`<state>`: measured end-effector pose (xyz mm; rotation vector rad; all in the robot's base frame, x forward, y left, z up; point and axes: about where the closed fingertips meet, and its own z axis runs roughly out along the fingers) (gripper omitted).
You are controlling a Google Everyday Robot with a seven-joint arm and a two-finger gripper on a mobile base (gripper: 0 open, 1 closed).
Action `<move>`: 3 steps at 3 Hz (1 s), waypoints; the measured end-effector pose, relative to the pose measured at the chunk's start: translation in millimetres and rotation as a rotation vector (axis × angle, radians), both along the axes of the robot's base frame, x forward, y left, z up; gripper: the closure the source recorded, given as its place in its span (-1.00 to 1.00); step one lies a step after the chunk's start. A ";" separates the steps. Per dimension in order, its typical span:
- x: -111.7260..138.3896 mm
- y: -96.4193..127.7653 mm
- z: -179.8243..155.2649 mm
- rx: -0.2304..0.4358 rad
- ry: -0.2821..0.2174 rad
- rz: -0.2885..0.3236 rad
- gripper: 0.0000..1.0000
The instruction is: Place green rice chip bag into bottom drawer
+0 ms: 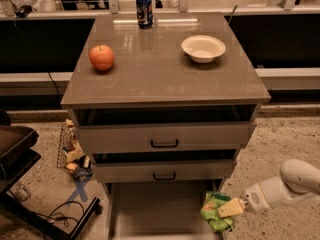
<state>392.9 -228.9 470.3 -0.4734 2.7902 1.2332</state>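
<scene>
The green rice chip bag [216, 211], crumpled light green with darker patches, hangs at the lower right, over the right rim of the open bottom drawer [155, 209]. My gripper [229, 208] comes in from the right on a white arm and is shut on the bag, its tan fingertip [231, 207] pressed on the bag's right side. The drawer is pulled out below the two upper drawers, and its plain grey floor shows.
On the cabinet top [160, 79] stand a red apple [101, 57], a white bowl [203, 48] and a blue soda can [144, 11]. A wire basket of snacks [71, 151] sits on the floor at the left, beside a dark cart [20, 154] with cables.
</scene>
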 end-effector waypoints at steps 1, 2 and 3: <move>31.6 29.3 -29.4 0.158 0.009 0.012 1.00; 49.6 52.6 -53.2 0.273 0.020 0.019 1.00; 42.7 52.9 -60.7 0.290 -0.027 -0.027 1.00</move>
